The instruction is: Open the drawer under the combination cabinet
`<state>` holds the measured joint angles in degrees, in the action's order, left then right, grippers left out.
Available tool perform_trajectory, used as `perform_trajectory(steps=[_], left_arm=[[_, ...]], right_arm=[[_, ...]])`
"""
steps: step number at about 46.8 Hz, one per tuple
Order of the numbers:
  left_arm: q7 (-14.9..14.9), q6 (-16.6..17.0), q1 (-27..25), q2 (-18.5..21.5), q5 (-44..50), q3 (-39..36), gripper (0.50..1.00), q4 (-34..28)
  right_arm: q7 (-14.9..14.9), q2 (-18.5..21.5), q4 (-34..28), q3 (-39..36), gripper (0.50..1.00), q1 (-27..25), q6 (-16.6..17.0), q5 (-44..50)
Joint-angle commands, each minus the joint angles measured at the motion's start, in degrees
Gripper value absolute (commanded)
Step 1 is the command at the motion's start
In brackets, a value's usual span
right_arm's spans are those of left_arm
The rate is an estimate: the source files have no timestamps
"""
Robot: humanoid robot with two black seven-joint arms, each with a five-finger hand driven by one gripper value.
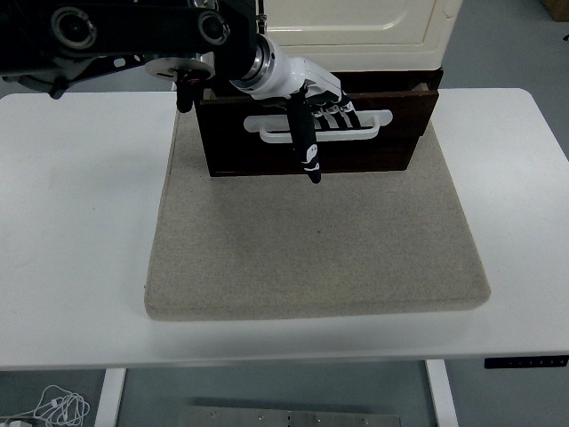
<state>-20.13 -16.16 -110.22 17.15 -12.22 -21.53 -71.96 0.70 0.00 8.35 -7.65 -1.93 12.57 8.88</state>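
Note:
A cream cabinet stands at the back of the table. Under it is a dark brown drawer with a white bar handle. The drawer stands out a little from under the cabinet, its front toward me. My left arm reaches in from the upper left. My left hand is at the middle of the handle, with its fingers curled through it. Its black thumb points down over the drawer front. My right arm is out of view.
The cabinet and drawer sit on the far end of a beige mat on the white table. The mat reaches toward the table's near edge. Cables lie on the floor at the lower left.

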Motion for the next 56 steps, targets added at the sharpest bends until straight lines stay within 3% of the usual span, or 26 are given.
perform_trajectory(steps=[1,30,56], left_arm=[[0.01,-0.19,0.00,0.08,0.00,0.08,1.000,-0.28],[-0.52,-3.62,-0.79,0.69,0.36,1.67,1.000,-1.25],[-0.96,-8.80,-0.87,2.45,0.44,3.42,1.000,-1.60]], right_arm=[[0.00,0.00,0.00,0.00,0.926,0.00,0.00,0.00],[0.00,0.00,0.00,0.00,0.926,0.00,0.00,0.00],[0.00,0.00,0.00,0.00,0.926,0.00,0.00,0.00]])
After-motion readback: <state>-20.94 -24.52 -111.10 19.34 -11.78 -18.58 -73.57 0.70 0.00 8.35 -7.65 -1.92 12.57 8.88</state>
